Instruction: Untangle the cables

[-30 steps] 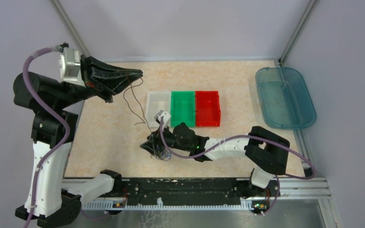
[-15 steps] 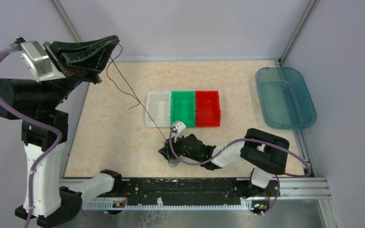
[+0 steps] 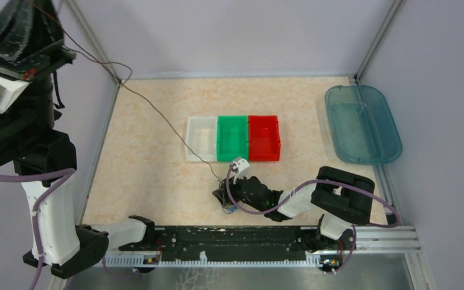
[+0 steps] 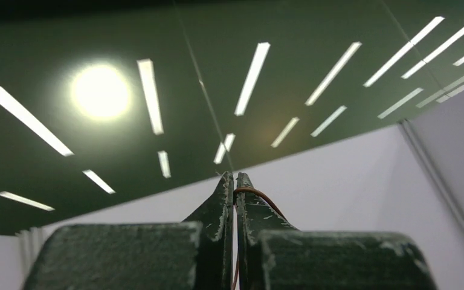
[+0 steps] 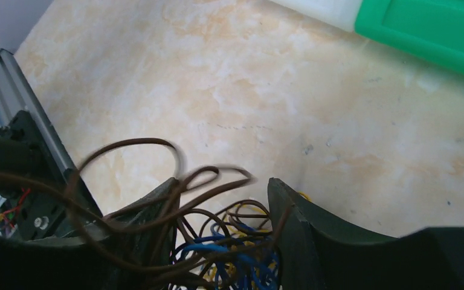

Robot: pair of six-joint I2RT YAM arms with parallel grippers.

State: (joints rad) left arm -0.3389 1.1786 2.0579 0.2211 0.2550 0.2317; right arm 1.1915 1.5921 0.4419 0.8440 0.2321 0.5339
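Left gripper (image 4: 234, 181), high over counter's far-left corner, clenched on one brown wire (image 3: 157, 115) running slack to cable bundle (image 5: 235, 251), which right gripper (image 5: 220, 205) grasps.

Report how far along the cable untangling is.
Done: nothing looks fully separated yet. In hand: the left gripper, raised high, pinches one brown wire, which runs down at a slant to the bundle held between the right gripper jaws. Left: freeing that wire's far end, then working through the rest of the bundle, where blue, yellow and brown strands are mixed.
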